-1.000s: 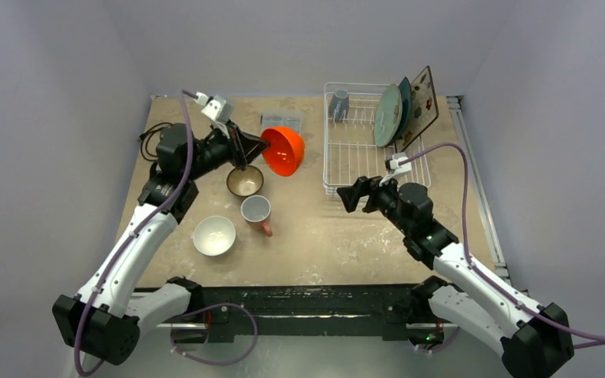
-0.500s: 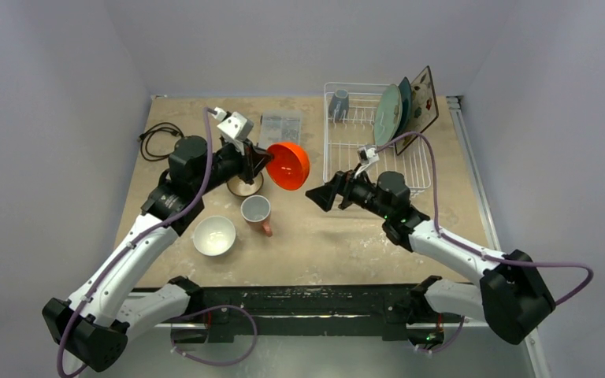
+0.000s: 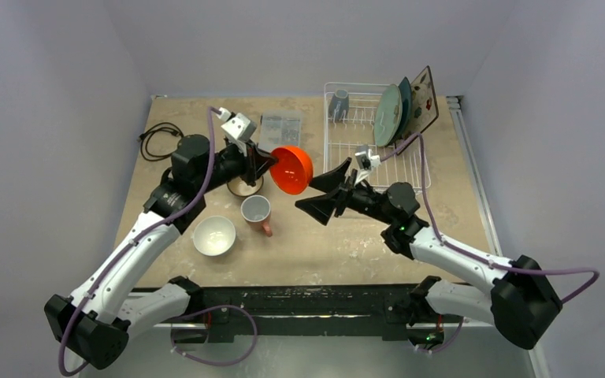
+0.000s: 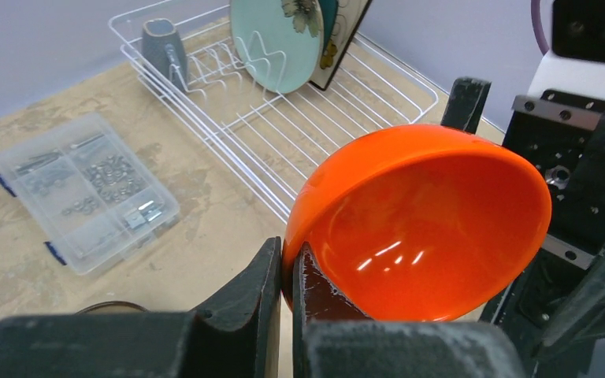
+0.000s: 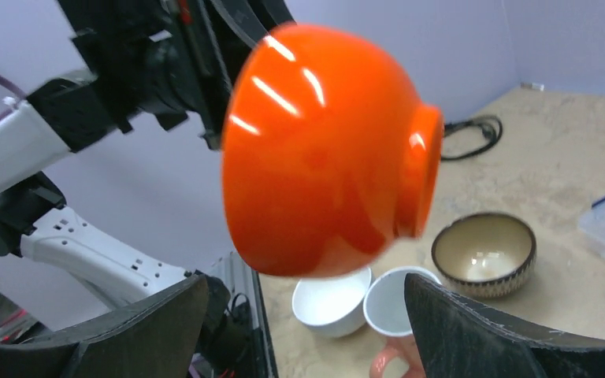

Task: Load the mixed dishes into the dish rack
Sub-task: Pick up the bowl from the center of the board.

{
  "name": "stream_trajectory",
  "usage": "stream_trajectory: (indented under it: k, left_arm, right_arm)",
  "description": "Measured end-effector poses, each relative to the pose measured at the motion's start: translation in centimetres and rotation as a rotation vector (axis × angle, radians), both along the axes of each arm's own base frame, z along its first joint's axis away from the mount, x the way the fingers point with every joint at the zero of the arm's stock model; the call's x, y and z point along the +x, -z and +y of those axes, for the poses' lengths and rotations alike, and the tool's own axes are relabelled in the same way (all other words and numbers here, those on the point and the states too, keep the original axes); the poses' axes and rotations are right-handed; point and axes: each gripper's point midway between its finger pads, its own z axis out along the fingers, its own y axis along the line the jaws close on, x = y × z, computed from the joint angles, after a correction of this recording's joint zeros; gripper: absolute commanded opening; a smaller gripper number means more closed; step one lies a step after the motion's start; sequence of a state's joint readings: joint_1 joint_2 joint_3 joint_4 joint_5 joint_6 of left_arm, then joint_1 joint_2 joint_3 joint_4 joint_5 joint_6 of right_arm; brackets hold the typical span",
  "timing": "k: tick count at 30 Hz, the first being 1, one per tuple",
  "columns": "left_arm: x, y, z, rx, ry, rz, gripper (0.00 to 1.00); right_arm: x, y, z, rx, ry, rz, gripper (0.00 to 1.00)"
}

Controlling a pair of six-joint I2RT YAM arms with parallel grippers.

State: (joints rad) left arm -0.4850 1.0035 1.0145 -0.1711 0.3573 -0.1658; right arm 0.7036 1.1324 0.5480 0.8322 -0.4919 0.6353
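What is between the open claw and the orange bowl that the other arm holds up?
Nothing visible. The right claw stands open, facing the orange bowl across bare air. The left claw pinches the bowl's rim from the opposite side.

Your left arm [image 3: 138,244] reaches forward over the bench, the left gripper [image 3: 270,163] with its fingers [image 4: 244,299] pinched almost together. Your right arm [image 3: 449,256] stretches leftward toward it, the right gripper [image 3: 309,195] spread wide.
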Motion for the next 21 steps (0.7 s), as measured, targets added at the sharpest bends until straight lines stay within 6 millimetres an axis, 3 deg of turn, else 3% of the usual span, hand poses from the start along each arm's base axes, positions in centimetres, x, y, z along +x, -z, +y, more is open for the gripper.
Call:
stream_trajectory:
  k: [5,11,21]
  left_arm:
    - [-0.1,0.9,-1.8,-0.027,0.083,0.054,0.0]
    - [0.1,1.6,-3.0,-0.03,0.107,0.075,0.0]
    - [-0.7,2.6,-3.9,-0.007,0.138,0.107,0.0]
  right_arm:
    - [-0.5,-2.5,-1.3,0.025,0.047,-0.073,0.94]
    - [0.2,-1.6,-1.8,-0.016,0.101,-0.045,0.92]
    - [1.2,-0.5,-2.5,-0.067,0.176,-0.017,0.99]
